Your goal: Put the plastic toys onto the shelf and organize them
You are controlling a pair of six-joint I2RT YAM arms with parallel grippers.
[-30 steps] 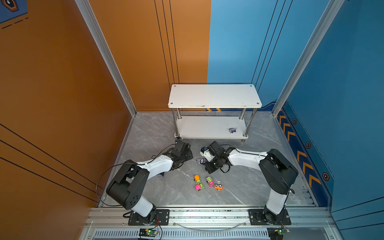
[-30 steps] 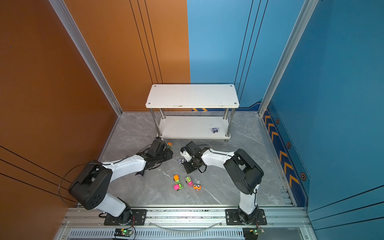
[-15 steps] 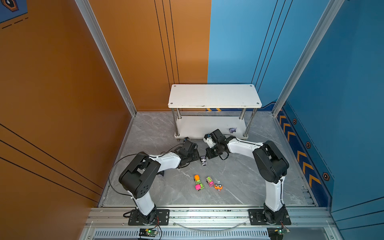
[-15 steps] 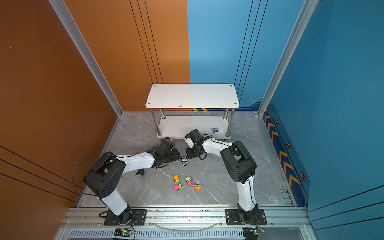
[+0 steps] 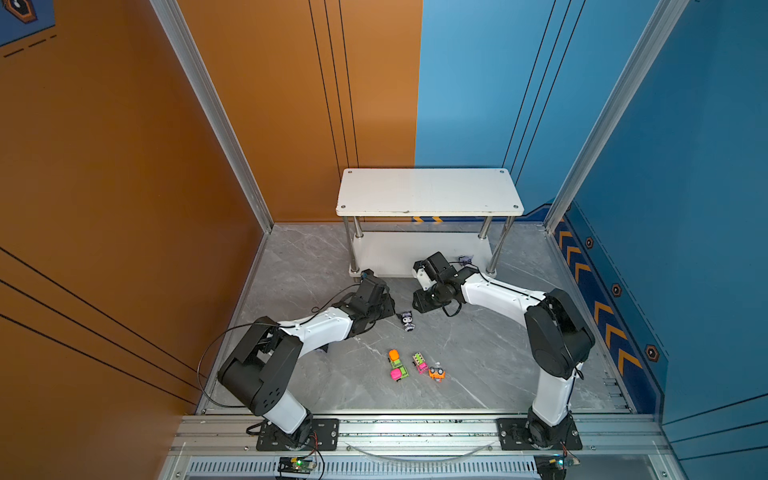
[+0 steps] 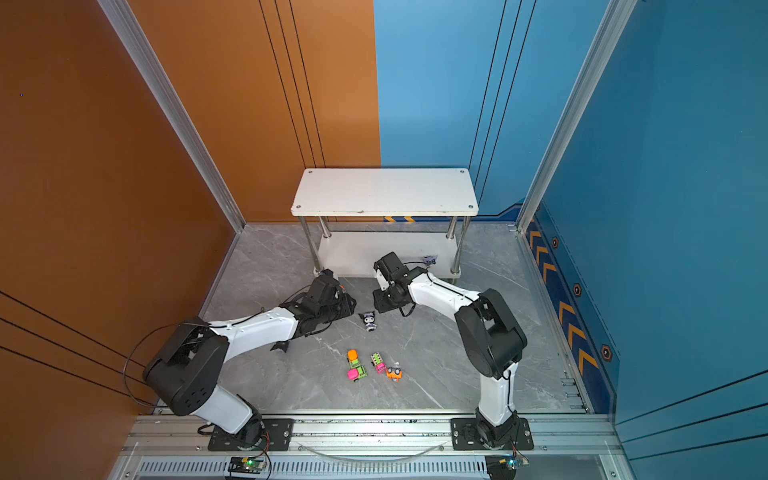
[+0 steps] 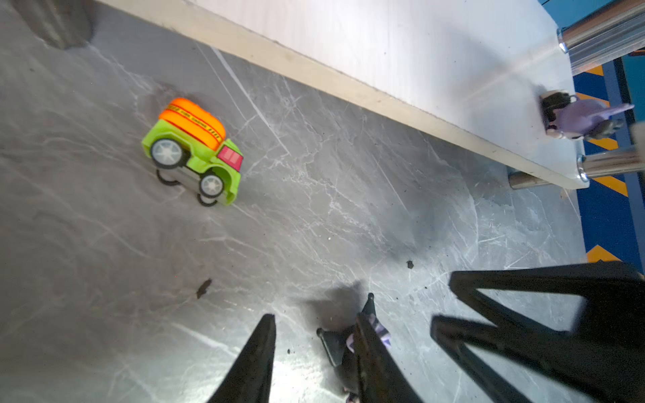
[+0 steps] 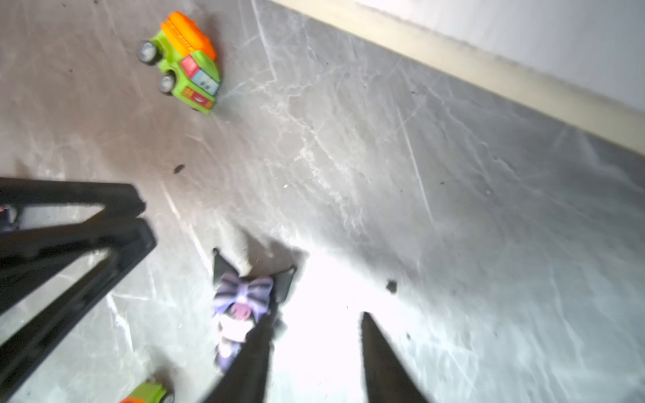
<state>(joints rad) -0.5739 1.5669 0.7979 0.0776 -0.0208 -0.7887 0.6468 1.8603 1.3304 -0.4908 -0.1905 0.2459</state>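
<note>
Figurine [image 8: 241, 303] sits just outside your spread right tool [image 8: 316, 311], on the side facing the left tool [image 7: 316, 315], also spread.

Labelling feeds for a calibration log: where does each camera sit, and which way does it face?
Top view: high above the base rail, facing down and forward at the shelf; both arms whole.
Top view: stereo twin, same heading; shelf, both arms whole.
Left wrist: low, facing the shelf's lower board; left gripper open, right gripper intruding.
Right wrist: low, facing the floor before the shelf; right gripper open, left gripper alongside.
Shared: both wrist views show the green-and-orange car and the figurine.
</note>
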